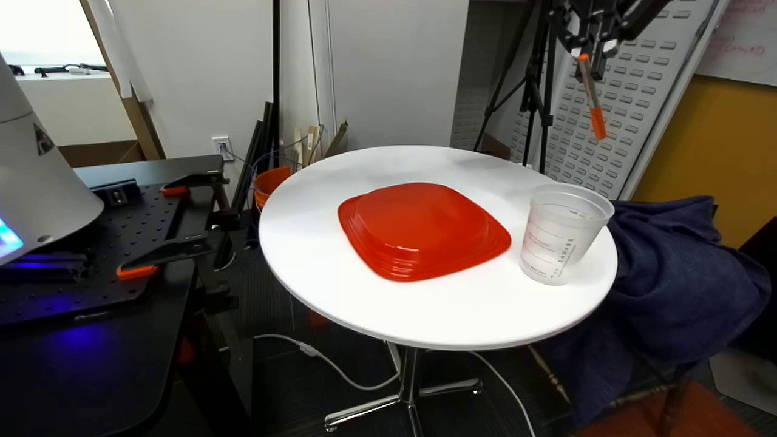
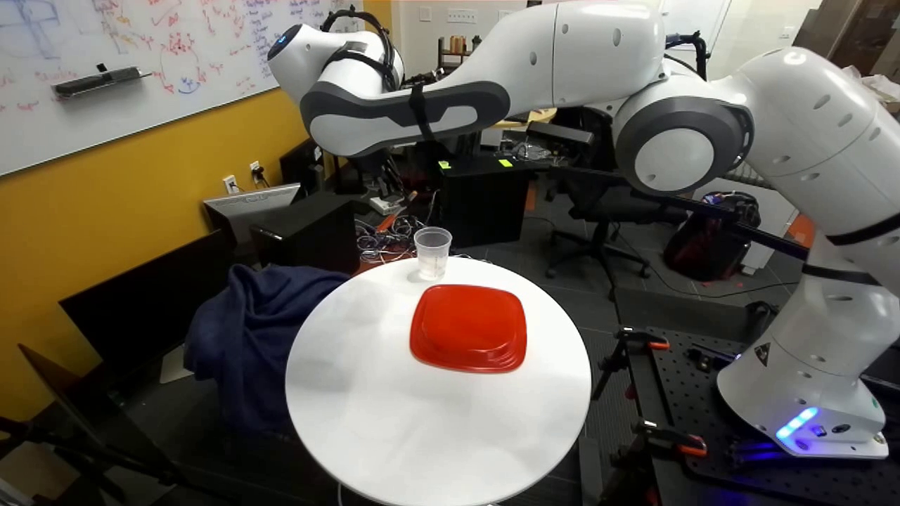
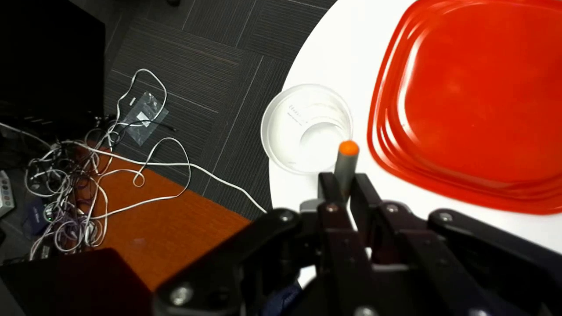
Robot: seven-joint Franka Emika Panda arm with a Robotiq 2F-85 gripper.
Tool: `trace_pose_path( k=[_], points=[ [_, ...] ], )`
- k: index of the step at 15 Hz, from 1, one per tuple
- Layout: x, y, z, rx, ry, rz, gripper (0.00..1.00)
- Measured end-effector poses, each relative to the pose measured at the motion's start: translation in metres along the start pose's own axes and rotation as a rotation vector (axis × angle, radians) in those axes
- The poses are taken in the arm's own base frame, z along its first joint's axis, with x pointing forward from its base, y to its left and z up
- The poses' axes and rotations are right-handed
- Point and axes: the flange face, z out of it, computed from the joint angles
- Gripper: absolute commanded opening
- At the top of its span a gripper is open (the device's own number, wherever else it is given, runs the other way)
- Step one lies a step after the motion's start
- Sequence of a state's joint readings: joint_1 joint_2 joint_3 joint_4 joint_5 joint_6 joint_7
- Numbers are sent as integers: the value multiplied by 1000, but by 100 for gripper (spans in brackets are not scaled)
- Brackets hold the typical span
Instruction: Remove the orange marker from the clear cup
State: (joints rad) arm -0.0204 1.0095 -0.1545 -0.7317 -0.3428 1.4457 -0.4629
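Holding the orange marker (image 3: pixel 346 163) between its two fingertips, the gripper (image 3: pixel 345 181) occupies the lower centre and lower right of the wrist view, its fingers drawn together to the thickness of the barrel. In an exterior view, at the upper right of the frame, the marker hangs tilted, orange at both ends, outside the clear cup (image 1: pixel 555 240) and well above it. The cup stands upright at the right of that frame, near the edge of the round white table (image 1: pixel 322 285); printed lettering is visible on its wall. A red plate (image 1: pixel 419 224) lies at the centre of the frame, near the cup but not touching it, raised face upward. Past the table's edge, at the right, a navy cloth (image 1: pixel 680 273) is draped over something hidden. Farther back, towards the upper right, a black tripod (image 1: pixel 534 91) stands before a slotted panel (image 1: pixel 649 91). A whiteboard (image 1: pixel 740 39) with red writing occupies the upper right corner.
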Motion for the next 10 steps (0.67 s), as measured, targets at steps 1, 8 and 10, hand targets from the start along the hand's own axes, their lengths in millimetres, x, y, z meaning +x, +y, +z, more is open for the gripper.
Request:
trace_pose_path(
  k=[1, 8, 10],
  points=[
    [3, -6, -2, -5, 1, -8, 3],
    [22, -51, -17, -28, 4, -45, 3],
    [29, -65, -20, -35, 6, -52, 3]
  ],
)
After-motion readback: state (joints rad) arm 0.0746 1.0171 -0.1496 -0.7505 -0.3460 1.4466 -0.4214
